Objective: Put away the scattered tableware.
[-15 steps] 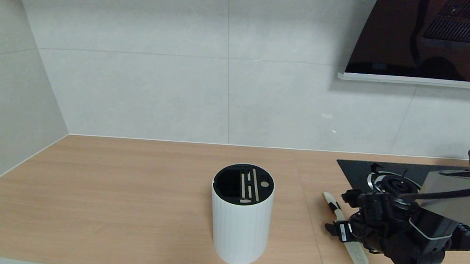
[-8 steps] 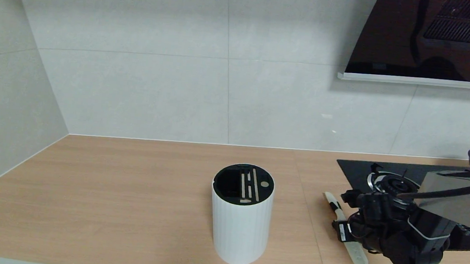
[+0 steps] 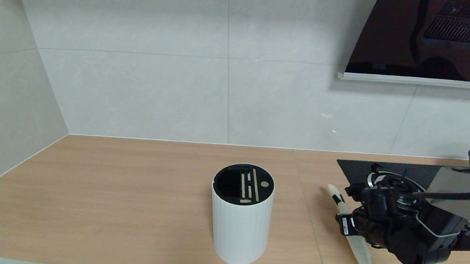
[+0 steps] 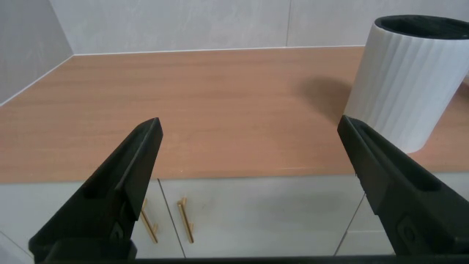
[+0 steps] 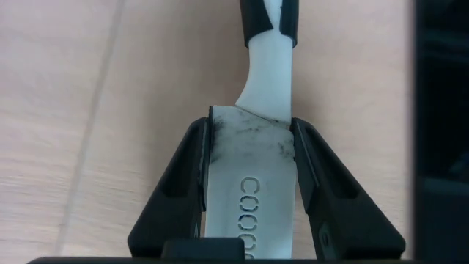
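Near one holder (image 3: 240, 217), one perhaps-ceramic knife (image 5: 268, 77) in right pincer (image 5: 251, 139).

The right hand (image 3: 345, 225) covers the middle of the ceramic knife (image 3: 358, 253) in the head view, hiding where blade meets handle. In the right wrist view the ceramic knife (image 5: 253, 169) loses its blade tip and handle end past the picture's edges. The left wrist view cuts off one side of the knife block (image 4: 407, 81). In the head view, the stove (image 3: 355, 168) and range hood (image 3: 430, 38) run off the right edge.
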Robot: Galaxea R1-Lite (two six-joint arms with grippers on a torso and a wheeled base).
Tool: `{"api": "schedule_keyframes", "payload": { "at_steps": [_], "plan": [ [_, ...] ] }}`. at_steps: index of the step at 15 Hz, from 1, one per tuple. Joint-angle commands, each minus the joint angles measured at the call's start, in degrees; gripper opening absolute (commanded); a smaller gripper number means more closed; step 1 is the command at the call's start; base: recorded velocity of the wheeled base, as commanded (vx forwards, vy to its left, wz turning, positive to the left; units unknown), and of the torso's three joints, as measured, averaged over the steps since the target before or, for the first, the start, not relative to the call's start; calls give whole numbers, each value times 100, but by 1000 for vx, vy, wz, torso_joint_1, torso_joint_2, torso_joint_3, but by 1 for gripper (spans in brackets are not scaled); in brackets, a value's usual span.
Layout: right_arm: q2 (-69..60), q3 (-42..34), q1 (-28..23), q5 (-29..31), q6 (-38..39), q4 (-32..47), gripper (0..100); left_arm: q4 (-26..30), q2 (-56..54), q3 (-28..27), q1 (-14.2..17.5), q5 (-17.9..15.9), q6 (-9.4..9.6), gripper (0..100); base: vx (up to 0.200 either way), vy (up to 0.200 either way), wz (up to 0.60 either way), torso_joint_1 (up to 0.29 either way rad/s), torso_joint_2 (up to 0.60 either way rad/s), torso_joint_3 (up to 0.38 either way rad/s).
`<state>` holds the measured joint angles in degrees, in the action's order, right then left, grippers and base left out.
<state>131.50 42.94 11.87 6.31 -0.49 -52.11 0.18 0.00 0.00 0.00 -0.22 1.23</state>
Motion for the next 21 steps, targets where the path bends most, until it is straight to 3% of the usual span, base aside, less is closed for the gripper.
{"api": "schedule_keyframes", "payload": {
  "at_steps": [1, 5, 7, 8, 9, 10, 12, 14, 16, 18, 19, 21],
  "plan": [
    [-960, -224, 78, 19, 58, 8, 0, 8, 0, 0, 0, -4, 61, 100, 0, 0, 0, 0, 0, 0],
    [-1856, -505, 368, 19, 58, 79, 0, 8, 0, 0, 0, -4, 167, 100, 0, 0, 0, 0, 0, 0],
    [-2120, -593, 395, 28, 58, 61, 0, -71, 0, 0, 0, 4, 325, 100, 0, 0, 0, 0, 0, 0],
    [-2480, -716, 430, 19, 49, 44, 0, -458, 0, -26, 0, -48, 325, 100, 0, 0, 0, 0, 0, 0],
    [-2717, -795, 439, -25, 40, 44, 0, -467, 0, -149, 0, -145, 325, 100, 0, 0, 0, 0, 0, 0],
    [-2990, -822, 456, -51, 22, 44, 0, -264, 62, -422, -9, -453, 325, 100, 0, 0, 0, 0, 0, 0],
    [-3508, -839, 676, -60, -22, 149, 0, 553, 1169, -1723, -44, -1490, 299, 100, 0, 0, 0, 0, 0, 0],
    [-3675, -400, 957, -25, -145, 518, 0, 588, 2760, -2918, -44, -2439, 228, 100, 0, 0, 0, 0, 0, 0],
    [-3675, 330, 1212, 19, -180, 1098, 0, 588, 4324, -3665, -53, -3045, 246, 100, 0, 0, 0, 0, 0, 0],
    [-3675, 1006, 1493, 247, -189, 1573, 0, 483, 5546, -4113, -334, -3186, 220, 100, 0, 0, 0, 0, 0, 0],
    [-3702, 1279, 1801, 388, -180, 1872, 0, 228, 6337, -4342, -896, -3177, -35, 100, 0, 0, 0, 0, 0, 0],
    [-3781, 1279, 2416, 529, -127, 1898, 0, -941, 7225, -4280, -1767, -3151, -1116, 100, 0, 0, 0, 0, 0, 0]
  ]
}}
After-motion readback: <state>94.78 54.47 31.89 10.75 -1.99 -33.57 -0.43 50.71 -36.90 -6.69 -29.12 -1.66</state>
